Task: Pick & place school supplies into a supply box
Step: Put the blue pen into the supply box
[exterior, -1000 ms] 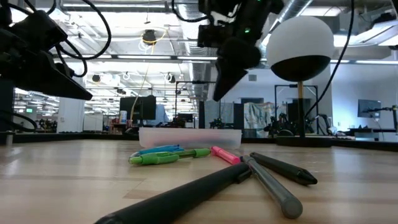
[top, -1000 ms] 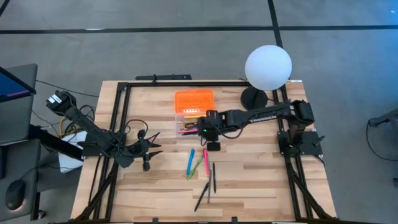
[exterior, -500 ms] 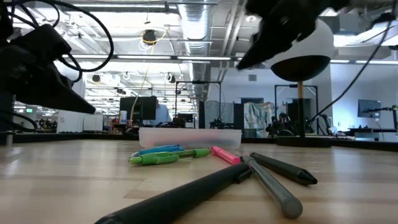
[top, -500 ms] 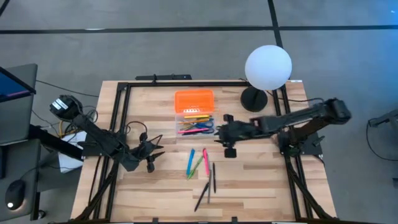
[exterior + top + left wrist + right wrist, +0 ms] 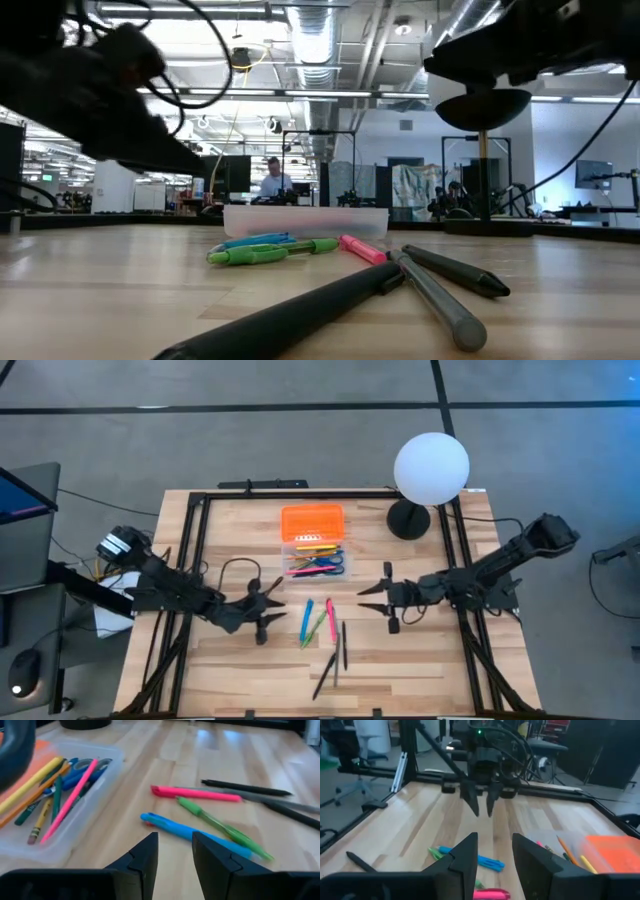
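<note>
Several supplies already lie inside the supply box [image 5: 313, 548], which sits just above the high view's centre with its orange lid [image 5: 312, 520] folded back toward the top: pencils, a pink pen and blue-handled scissors [image 5: 75, 775] show in the left wrist view. Six or so remain on the table [image 5: 230, 660] below the box: a blue pen [image 5: 307, 618], green marker [image 5: 318, 628] and pink marker [image 5: 330, 618], lying near-vertical in the frame, plus dark pens [image 5: 335, 655] lower down, slanted. By my judgement the task is roughly half done. The left gripper [image 5: 268, 607] hovers just left of the loose pens, jaws apart and empty; the right gripper [image 5: 380, 596] hovers to their right, likewise parted and holding nothing.
</note>
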Tool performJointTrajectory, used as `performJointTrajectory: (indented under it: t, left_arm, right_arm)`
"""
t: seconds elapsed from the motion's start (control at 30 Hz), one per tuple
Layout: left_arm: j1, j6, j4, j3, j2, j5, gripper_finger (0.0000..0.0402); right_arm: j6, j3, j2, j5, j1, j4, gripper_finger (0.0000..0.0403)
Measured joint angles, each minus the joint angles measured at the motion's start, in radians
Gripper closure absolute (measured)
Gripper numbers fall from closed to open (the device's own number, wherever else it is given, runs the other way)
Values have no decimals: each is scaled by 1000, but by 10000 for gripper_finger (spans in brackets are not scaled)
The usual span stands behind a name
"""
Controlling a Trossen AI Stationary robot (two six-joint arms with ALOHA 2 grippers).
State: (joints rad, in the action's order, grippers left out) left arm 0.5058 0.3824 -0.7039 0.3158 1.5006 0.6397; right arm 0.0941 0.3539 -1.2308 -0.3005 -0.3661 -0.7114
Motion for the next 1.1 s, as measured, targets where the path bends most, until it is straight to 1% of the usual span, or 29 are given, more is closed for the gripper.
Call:
performJointTrajectory:
  t: [0.1, 0.2, 0.27, 0.33, 0.4, 0.47, 0.6, 0.7, 0.9, 0.97, 1.03, 1.1]
  left_arm:
    - [-41, 3, 16, 55, 46, -15, 288]
    - [-77, 19, 42, 114, 85, -90, 288]
    - [-95, 51, 130, 166, 103, -135, 288]
    - [-108, 90, 261, 232, 126, -156, 288]
    - [-116, 128, 405, 297, 146, -153, 288]
    - [-116, 158, 508, 356, 165, -142, 288]
    - [-118, 200, 619, 442, 189, -137, 288]
    - [-123, 217, 637, 469, 189, -138, 288]
    - [-134, 246, 632, 472, 202, -144, 284]
    - [-134, 248, 647, 468, 209, -146, 276]
    - [-135, 248, 609, 472, 233, -160, 263]
    - [-135, 248, 606, 471, 245, -165, 248]
  right_arm:
    - [-22, -23, 0, -79, -37, -23, 287]
    - [-26, -35, 0, -134, -75, -24, 287]
    - [-30, -40, 0, -154, -101, -23, 287]
    - [-7, -41, 0, -180, -123, -24, 287]
    - [12, -41, 0, -208, -139, -33, 287]
    - [24, -41, 0, -229, -153, -33, 287]
    - [36, -41, 0, -229, -157, -38, 287]
    - [37, -41, 0, -229, -157, -38, 287]
    - [37, -41, 0, -226, -157, -32, 287]
    - [37, -41, -1, -226, -157, -30, 287]
    - [37, -41, -1, -225, -157, -26, 287]
    - [37, -41, -1, -225, -157, -26, 287]
